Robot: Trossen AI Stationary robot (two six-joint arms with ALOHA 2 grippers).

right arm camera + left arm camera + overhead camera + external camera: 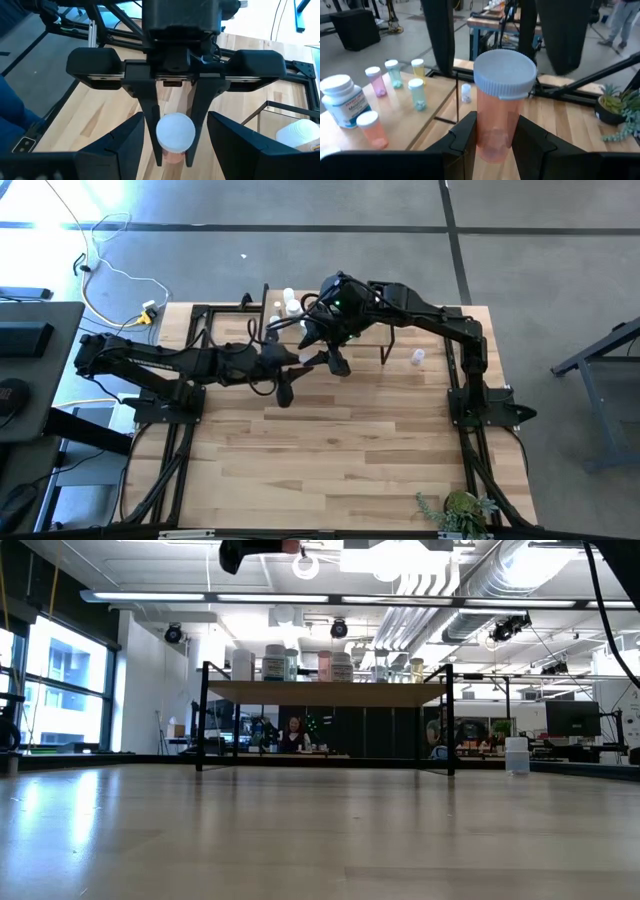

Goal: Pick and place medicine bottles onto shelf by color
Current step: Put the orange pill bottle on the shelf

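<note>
The left end effector (495, 142) is clamped on a white-capped orange vial (501, 107) holding faint pills, while the right end effector (175, 150) hovers half open, its fingers either side of the cap.

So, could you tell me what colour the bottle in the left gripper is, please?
The bottle is see-through pinkish orange with a white cap, clearest in the left wrist view.

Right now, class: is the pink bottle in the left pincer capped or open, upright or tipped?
Capped and upright: the pink bottle stands vertical between the left pincer's fingers, its white cap on top.
</note>
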